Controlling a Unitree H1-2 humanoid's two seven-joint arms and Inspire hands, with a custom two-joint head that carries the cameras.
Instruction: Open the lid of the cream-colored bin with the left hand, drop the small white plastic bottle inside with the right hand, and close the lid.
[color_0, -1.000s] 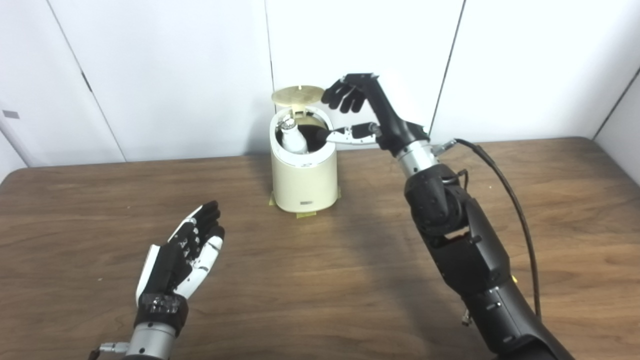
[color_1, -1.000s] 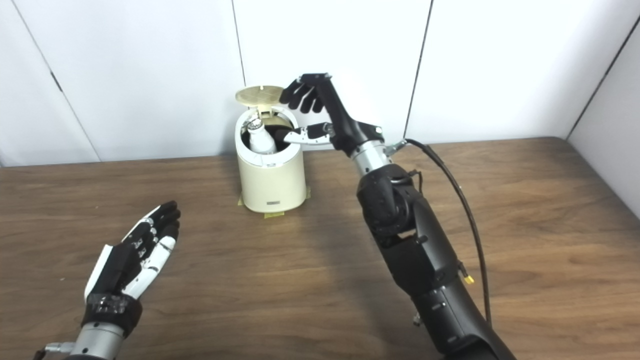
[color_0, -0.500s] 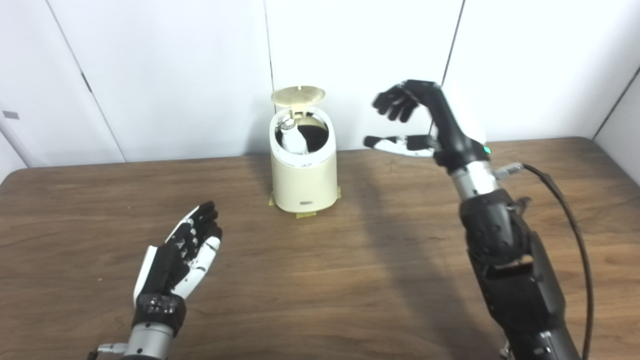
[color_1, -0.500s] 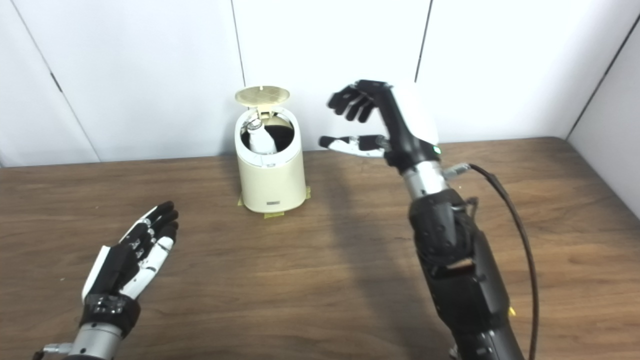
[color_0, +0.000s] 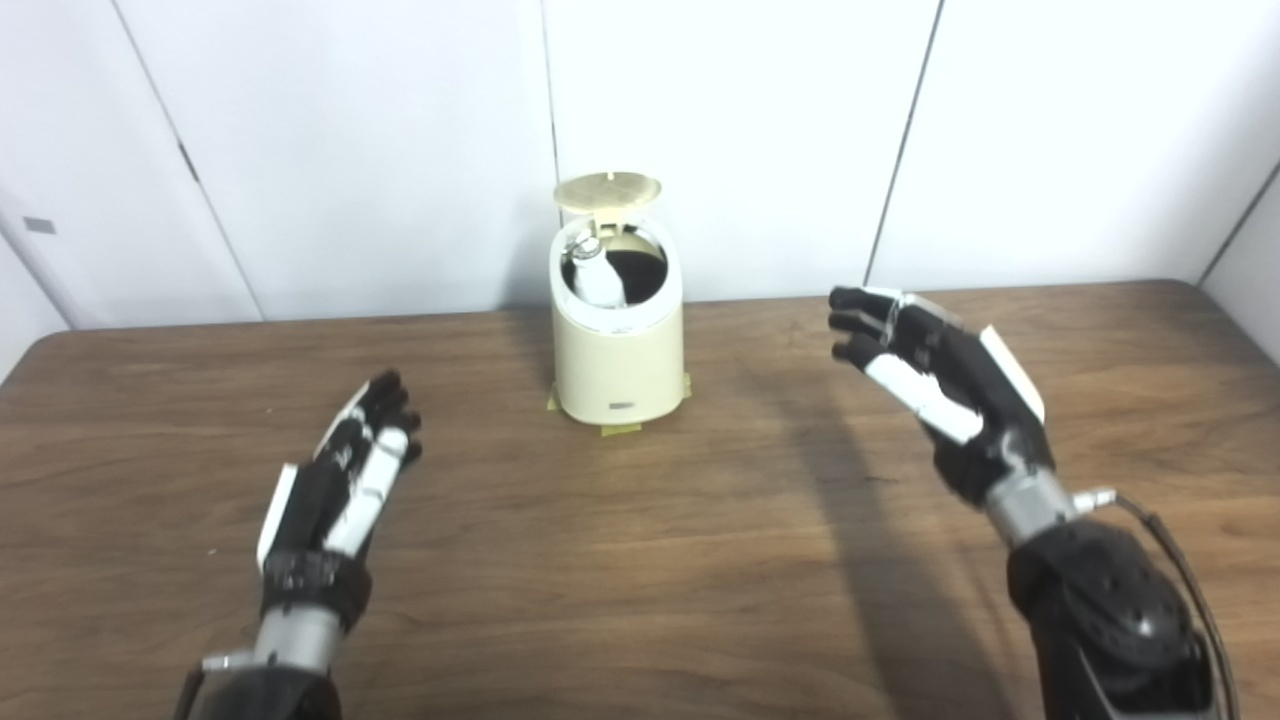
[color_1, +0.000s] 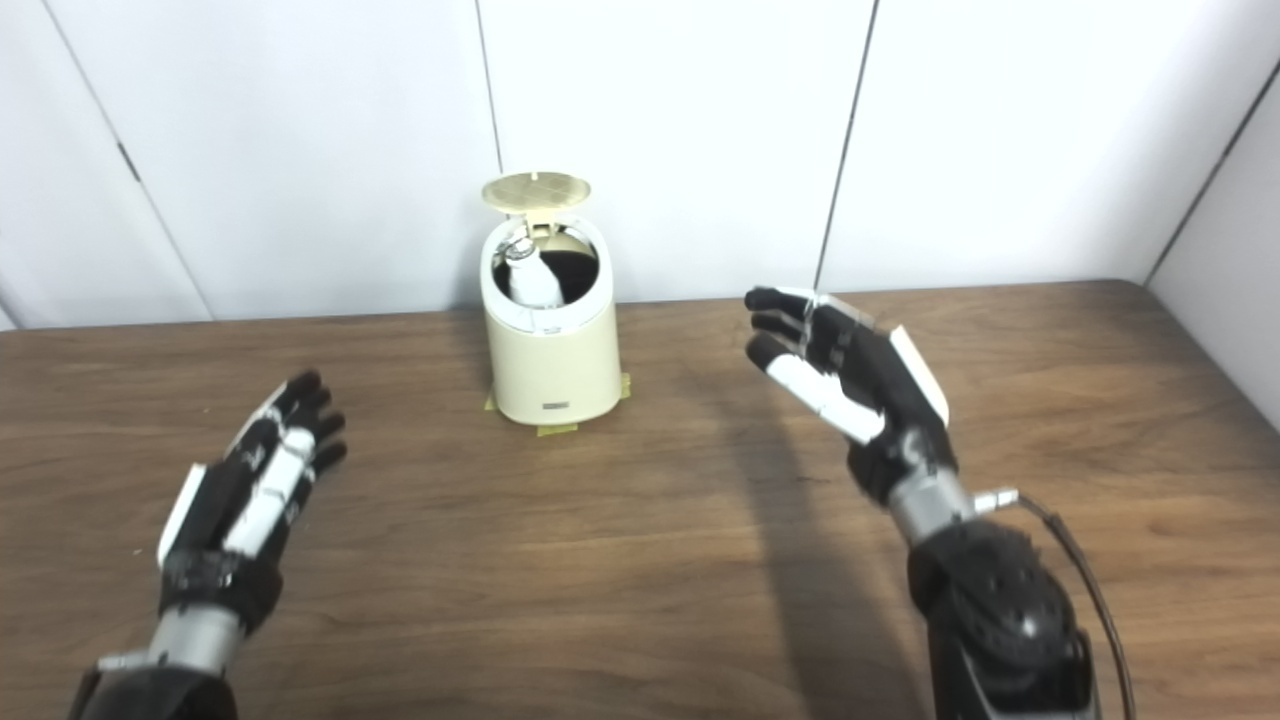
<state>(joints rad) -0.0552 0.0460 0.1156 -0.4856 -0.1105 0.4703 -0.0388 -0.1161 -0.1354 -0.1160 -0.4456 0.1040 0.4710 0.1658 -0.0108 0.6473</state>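
The cream-colored bin (color_0: 618, 365) stands at the back middle of the table, its round lid (color_0: 607, 190) tipped up behind the opening. Inside, the small white plastic bottle (color_0: 595, 280) leans against the left wall with its cap up. My right hand (color_0: 935, 385) is open and empty, held above the table well to the right of the bin. Low at the front left, my left hand (color_0: 345, 480) is open too, fingers pointing toward the bin and far from it.
The brown wooden table (color_0: 640, 560) spreads wide around the bin. Yellow tape tabs (color_0: 620, 428) mark the bin's foot. White wall panels (color_0: 400, 150) close off the back. A black cable (color_0: 1165, 545) trails from my right wrist.
My right hand has pulled back from the bin's opening, moving right, down and toward me, with fingers spread. The left hand turned slightly. The view has shifted a little.
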